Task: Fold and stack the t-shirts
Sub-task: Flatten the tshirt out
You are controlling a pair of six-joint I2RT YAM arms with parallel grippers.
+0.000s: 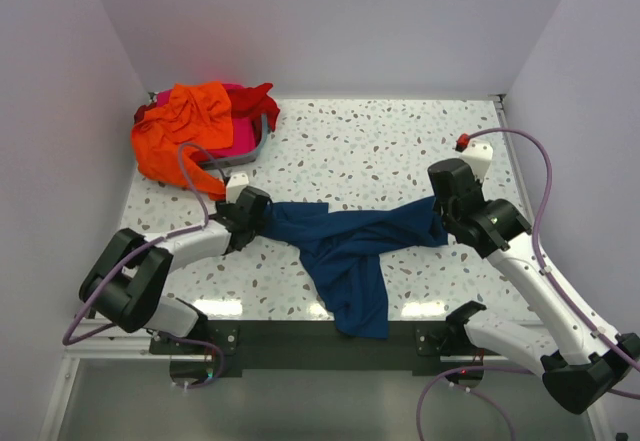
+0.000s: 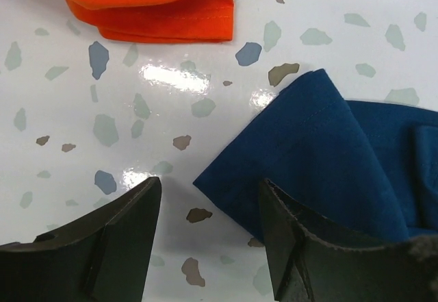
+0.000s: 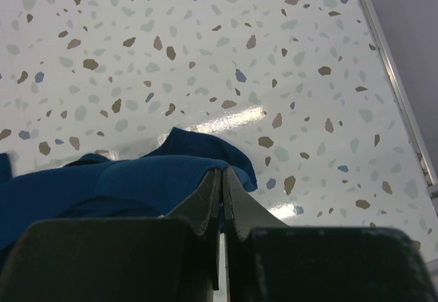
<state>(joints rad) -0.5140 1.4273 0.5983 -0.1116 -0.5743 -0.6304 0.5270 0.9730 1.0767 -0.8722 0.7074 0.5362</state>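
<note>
The table (image 1: 400,151) is glossy white terrazzo, flecked grey, blue and brown, with bright glare patches. Plain pale walls (image 1: 300,21) close it in at the back and both sides.

The navy shirt (image 1: 345,246) lies rumpled across the middle of the top view, one part trailing off the table's near edge at bottom centre. The orange shirt (image 1: 185,126), red shirt (image 1: 258,101) and pink shirt (image 1: 232,141) are heaped in the upper left.

The left gripper (image 2: 209,192) has its jaws apart, with a navy corner lying between them. The right gripper (image 3: 222,175) is pinched closed on the navy shirt's right end.
</note>
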